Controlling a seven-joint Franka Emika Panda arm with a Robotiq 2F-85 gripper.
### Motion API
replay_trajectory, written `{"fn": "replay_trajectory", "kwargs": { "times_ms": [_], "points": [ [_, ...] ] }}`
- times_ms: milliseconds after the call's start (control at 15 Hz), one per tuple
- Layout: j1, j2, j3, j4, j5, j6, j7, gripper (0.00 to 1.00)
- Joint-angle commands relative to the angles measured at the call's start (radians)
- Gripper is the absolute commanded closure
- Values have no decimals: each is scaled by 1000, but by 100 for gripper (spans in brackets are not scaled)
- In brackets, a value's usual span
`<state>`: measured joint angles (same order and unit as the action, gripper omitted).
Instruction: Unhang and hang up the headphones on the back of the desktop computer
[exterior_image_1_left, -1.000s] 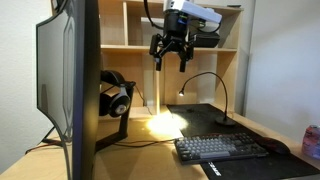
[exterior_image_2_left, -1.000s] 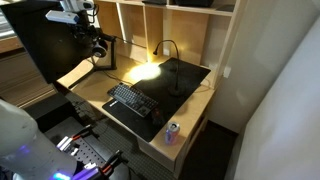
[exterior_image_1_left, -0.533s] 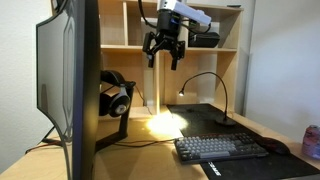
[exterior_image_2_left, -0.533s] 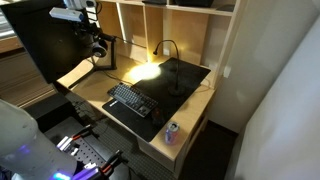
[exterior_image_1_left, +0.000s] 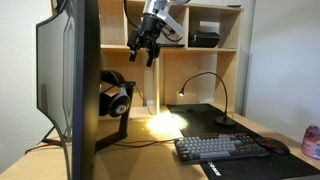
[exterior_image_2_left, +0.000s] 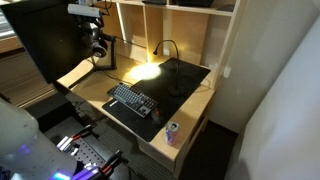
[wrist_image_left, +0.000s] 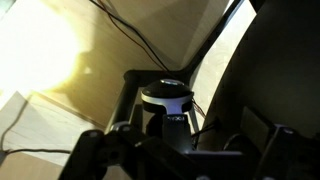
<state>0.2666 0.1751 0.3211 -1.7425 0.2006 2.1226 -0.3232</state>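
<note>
headphones (exterior_image_1_left: 115, 97), black over-ear ones with silver-grey rings on the round cups, hang behind the large thin dark-backed desktop computer (exterior_image_1_left: 85, 90) in an exterior view. the black robot gripper (exterior_image_1_left: 143, 52) hovers above and beside them, jaws spread, holding nothing. in an exterior view from higher up, the headphones (exterior_image_2_left: 100, 46) show small against the dark screen back. in the wrist view they lie ahead, apart from the gripper. by my reckoning nothing is done yet: unhanging and rehanging both remain.

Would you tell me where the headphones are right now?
In an exterior view the headphones hang at the back of the desktop computer, by its stand, below the open gripper.
</note>
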Motion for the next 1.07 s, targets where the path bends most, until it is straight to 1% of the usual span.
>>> {"fn": "replay_trajectory", "kwargs": {
  "times_ms": [0, 67, 200, 267, 333, 400, 533, 733, 1000],
  "points": [
    [13, 28, 2, 39, -9, -3, 5, 0],
    [23, 49, 5, 67, -16, -4, 11, 0],
    [32, 64, 8, 87, -20, -3, 16, 0],
    [39, 83, 3, 91, -47, -16, 26, 0],
    [50, 100, -2, 84, -84, 22, 41, 0],
    [55, 123, 2, 87, -95, 59, 40, 0],
    [81, 172, -4, 93, -187, 150, 54, 0],
    [108, 239, -10, 110, -271, 271, 77, 0],
    [123, 280, -15, 124, -296, 368, 123, 0]
  ]
}}
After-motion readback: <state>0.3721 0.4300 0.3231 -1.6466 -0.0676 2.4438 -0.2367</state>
